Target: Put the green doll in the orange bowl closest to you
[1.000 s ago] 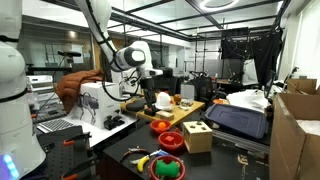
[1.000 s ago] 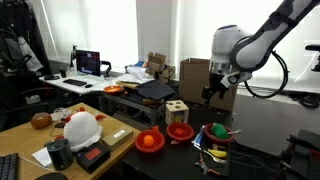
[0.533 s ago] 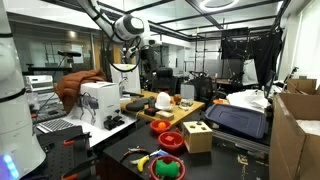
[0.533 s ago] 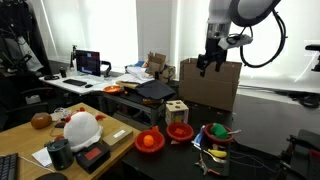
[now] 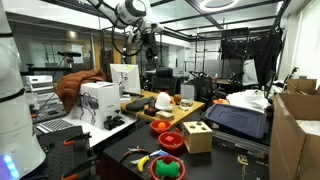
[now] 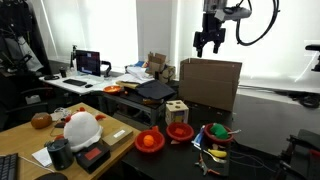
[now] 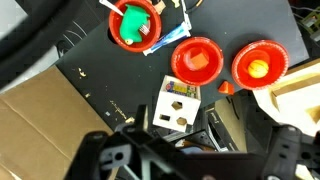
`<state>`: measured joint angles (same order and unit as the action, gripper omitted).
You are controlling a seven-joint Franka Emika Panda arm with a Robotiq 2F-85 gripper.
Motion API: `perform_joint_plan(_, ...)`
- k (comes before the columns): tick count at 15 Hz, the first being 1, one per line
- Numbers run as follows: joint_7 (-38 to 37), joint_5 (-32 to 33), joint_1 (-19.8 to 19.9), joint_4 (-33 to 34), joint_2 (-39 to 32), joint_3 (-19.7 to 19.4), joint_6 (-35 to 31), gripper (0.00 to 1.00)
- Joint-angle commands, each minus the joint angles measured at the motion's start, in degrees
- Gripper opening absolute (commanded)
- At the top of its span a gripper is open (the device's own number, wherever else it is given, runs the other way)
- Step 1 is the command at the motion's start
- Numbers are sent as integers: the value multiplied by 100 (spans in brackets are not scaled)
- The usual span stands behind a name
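Note:
The green doll (image 7: 131, 24) lies inside a red-orange bowl (image 7: 112, 30) at the top left of the wrist view, beside yellow and white bits. In both exterior views this bowl (image 5: 180, 173) (image 6: 212, 142) stands at the end of the row of bowls, with the green doll (image 5: 163, 168) (image 6: 217, 130) in it. My gripper (image 5: 150, 42) (image 6: 210, 44) hangs high above the table, far from the bowls. Its fingers are spread, open and empty.
Two more red-orange bowls stand in the row: one (image 7: 196, 60) in the middle and one holding an orange lump (image 7: 258, 66). A wooden shape-sorter cube (image 7: 178, 105) sits beside them. A cardboard box (image 6: 210, 82), a laptop and clutter ring the dark table.
The arm has risen from well above the table to high overhead, and the gripper has gone up with it, empty. The bowls and the doll have not moved.

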<state>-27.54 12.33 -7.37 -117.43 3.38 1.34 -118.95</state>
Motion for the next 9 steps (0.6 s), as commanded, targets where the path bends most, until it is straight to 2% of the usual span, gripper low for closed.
perform_joint_plan(1,411,-452,180,337,20,95,494,100)
perform_joint_plan(9,748,-931,233,493,220,114,1048,100)
